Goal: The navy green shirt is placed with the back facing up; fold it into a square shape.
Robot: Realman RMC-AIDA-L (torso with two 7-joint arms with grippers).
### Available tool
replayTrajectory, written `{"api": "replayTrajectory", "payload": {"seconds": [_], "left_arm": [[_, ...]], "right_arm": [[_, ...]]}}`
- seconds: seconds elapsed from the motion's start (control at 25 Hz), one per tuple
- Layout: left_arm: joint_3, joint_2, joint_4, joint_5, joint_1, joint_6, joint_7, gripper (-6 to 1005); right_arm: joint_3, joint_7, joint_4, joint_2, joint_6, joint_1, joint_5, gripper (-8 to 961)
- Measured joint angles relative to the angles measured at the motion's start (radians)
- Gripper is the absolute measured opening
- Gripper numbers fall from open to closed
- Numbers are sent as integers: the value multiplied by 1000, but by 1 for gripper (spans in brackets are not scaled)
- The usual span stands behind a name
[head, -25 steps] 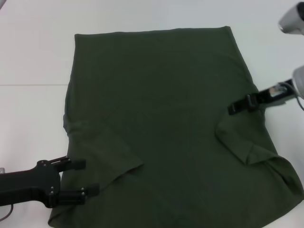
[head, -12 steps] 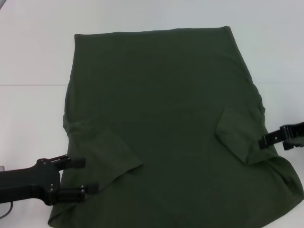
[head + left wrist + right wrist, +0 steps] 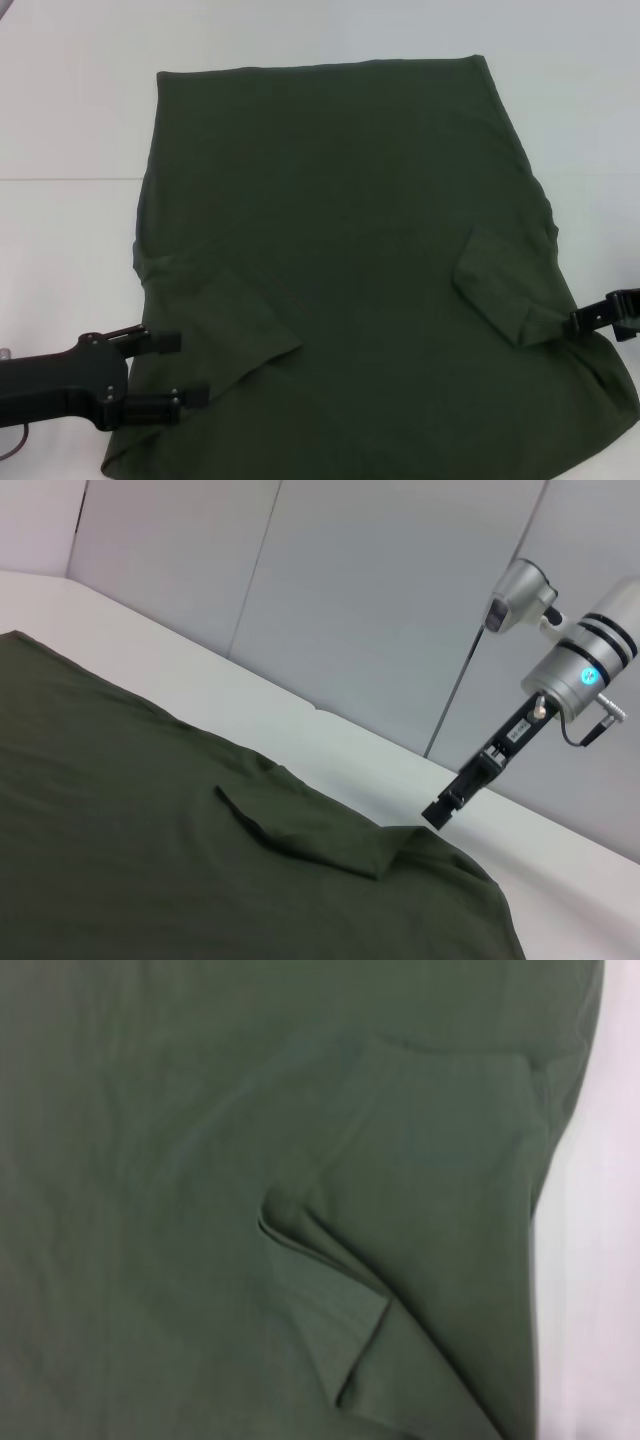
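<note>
Two black grippers sit at the near corners of a large dark olive-green shirt (image 3: 340,270) spread flat on a white table (image 3: 70,120). The left gripper (image 3: 185,368) is nearest, low on the left, its two fingers spread wide apart around the shirt's near left edge and clamped on nothing. The plain side of the shirt faces up, with no lettering showing. Both short sleeves are folded inward onto the body: the left sleeve (image 3: 235,325) lies as a slanted flap close to the left gripper, and the right sleeve (image 3: 500,290) forms a smaller flap beside the right edge. The shirt's near edge runs out of the head view, so the collar end cannot be seen. The right gripper (image 3: 582,320) reaches in from the right edge of the head view, its tip just beside the folded right sleeve; its fingers are apart, but whether they touch the cloth cannot be told. The left wrist view shows that gripper (image 3: 440,812) hanging by the shirt's right edge. The straight hem lies farthest away. Compared with half a second ago, the right gripper has moved lower and further toward the right edge, while the left gripper and shirt are unchanged.
</note>
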Motion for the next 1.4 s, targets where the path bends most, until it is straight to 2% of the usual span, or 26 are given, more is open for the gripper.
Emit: {"api": "replayTrajectory", "payload": {"seconds": [0.64, 1.12, 1.4], "left_arm": [[0, -3, 0, 0, 2, 1, -2, 924], [0, -3, 0, 0, 3, 1, -2, 924], [0, -3, 0, 0, 8, 0, -2, 923]], "right_arm": [[-1, -23, 34, 18, 24, 13, -37, 860], [-4, -87, 38, 39, -92, 51, 99, 859], [-5, -130, 93, 47, -110, 79, 107, 859]]}}
